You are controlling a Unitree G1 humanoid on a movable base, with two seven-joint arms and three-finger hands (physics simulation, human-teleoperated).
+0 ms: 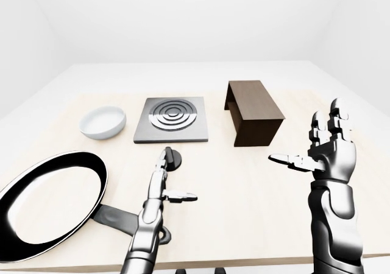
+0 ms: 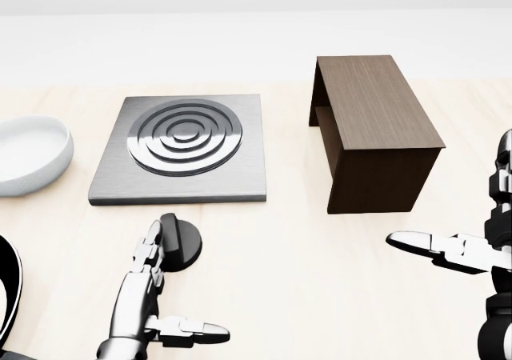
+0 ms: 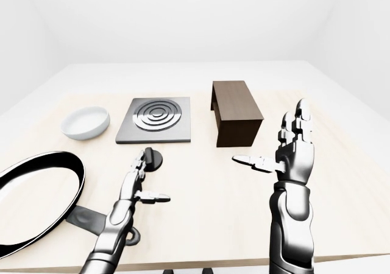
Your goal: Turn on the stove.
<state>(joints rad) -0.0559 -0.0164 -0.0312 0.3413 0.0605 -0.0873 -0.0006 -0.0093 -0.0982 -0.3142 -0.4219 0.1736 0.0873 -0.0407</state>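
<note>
Stove plate and its knob on the pale wooden table.

The stove (image 2: 181, 150) is a flat, square, brushed-grey metal slab lying level on the table, with a burner of raised concentric rings set in its middle; the rings look dark grey, with no glow. In the head view it sits upper left of centre. Just below its lower edge, apart from the slab, lies the knob (image 2: 182, 242): a round black disc flat on the table with a raised bar across its top, the bar running roughly upright in the view, tilted slightly left.
</note>
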